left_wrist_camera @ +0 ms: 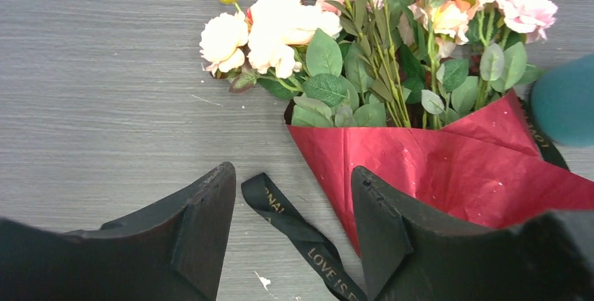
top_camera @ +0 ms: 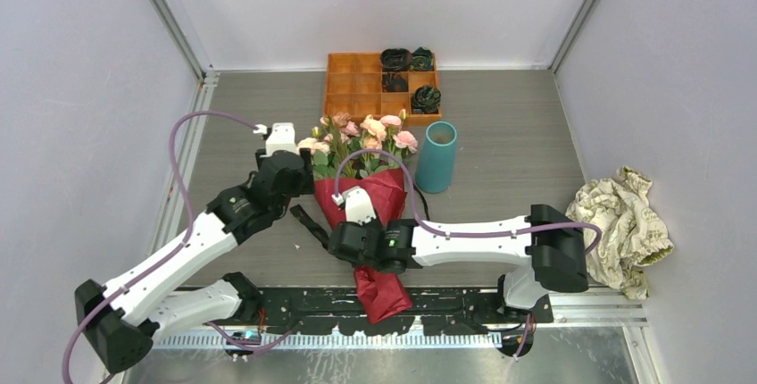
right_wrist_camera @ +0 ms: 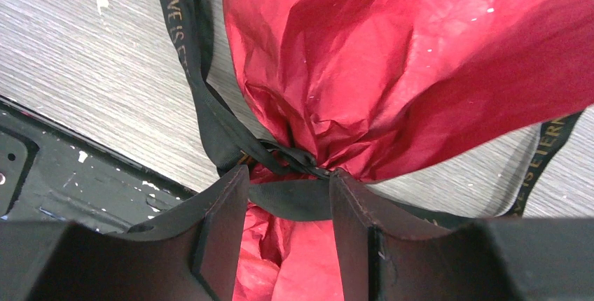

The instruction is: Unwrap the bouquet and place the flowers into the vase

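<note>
Closest to you, at the near edge, your right gripper (right_wrist_camera: 288,182) is part open above the bouquet's tied neck. The black ribbon (right_wrist_camera: 199,98) and crinkled red paper (right_wrist_camera: 392,56) show through the gap between its two fingers. Below that neck the paper's tail hangs over the black base plate (top_camera: 464,299).

Your left gripper (left_wrist_camera: 291,175) hovers at the bouquet's left side with its fingers spread apart and nothing held. One loose ribbon end lies flat on the table (top_camera: 509,134) under the gap, and the right finger sits over the paper's left edge.

The bouquet lies in the middle of the table, heads pointing far. The flowers (top_camera: 361,134) fan out of the wrap, which has not been taken off. The vase (top_camera: 436,156) stands upright just right of the flower heads, close beside the paper's upper right corner; you cannot tell from these views whether they touch.

Watch the right arm's purple cable (top_camera: 377,152): it arches over the top of the wrap, across the stems. An orange tray (top_camera: 353,89) sits at the far edge just behind the flowers, with dark crumpled bundles (top_camera: 395,59) in its right compartments. A crumpled cream cloth (top_camera: 620,228) lies well apart at the right wall.
</note>
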{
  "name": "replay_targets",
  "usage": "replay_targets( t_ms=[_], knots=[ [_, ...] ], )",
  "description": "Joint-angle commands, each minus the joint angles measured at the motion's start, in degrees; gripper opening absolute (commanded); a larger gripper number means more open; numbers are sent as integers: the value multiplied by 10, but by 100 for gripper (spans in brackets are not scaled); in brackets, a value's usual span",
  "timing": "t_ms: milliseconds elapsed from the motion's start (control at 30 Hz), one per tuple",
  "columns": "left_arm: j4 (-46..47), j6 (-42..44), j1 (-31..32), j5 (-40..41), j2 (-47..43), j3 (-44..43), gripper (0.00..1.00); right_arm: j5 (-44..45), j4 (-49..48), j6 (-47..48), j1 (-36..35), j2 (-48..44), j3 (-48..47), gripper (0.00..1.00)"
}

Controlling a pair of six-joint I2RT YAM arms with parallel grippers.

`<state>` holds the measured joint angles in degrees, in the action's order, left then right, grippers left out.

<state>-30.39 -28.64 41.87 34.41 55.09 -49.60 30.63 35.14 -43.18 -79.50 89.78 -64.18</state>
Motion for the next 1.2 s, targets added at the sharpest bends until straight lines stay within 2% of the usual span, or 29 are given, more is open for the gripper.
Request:
replay_targets(
  t_ms=[0, 200, 433, 600, 667, 733, 933, 1067, 1167],
  knots=[
    [-35, -47, -3, -26, -40, 6, 61, -26, -22, -4, -2, 10, -10, 52],
    [-37, -70, -4, -76, -70, 14, 59, -14, -19, -20, -2, 19, 19, 52],
    [-11, -94, -3, -133, -46, 30, 57, 19, -15, -16, 0, 61, 8, 50],
    [50, -101, -3, -166, -23, 59, 56, 44, -1, -9, 1, 84, -8, 21],
    [80, -102, -3, -184, -8, 70, 53, 58, 13, -7, 1, 82, -21, 9],
    [112, -108, -3, -209, 10, 81, 48, 69, 23, -2, 1, 70, -31, 2],
    [206, -123, -2, -250, 114, 96, 40, 97, 38, 21, 1, 40, -55, 1],
    [224, -111, -2, -219, 193, 71, 38, 126, 62, 32, 18, 57, -81, 1],
    [217, -97, -3, -190, 229, 47, 38, 111, 50, 44, 54, 65, -82, 1]
  ],
)
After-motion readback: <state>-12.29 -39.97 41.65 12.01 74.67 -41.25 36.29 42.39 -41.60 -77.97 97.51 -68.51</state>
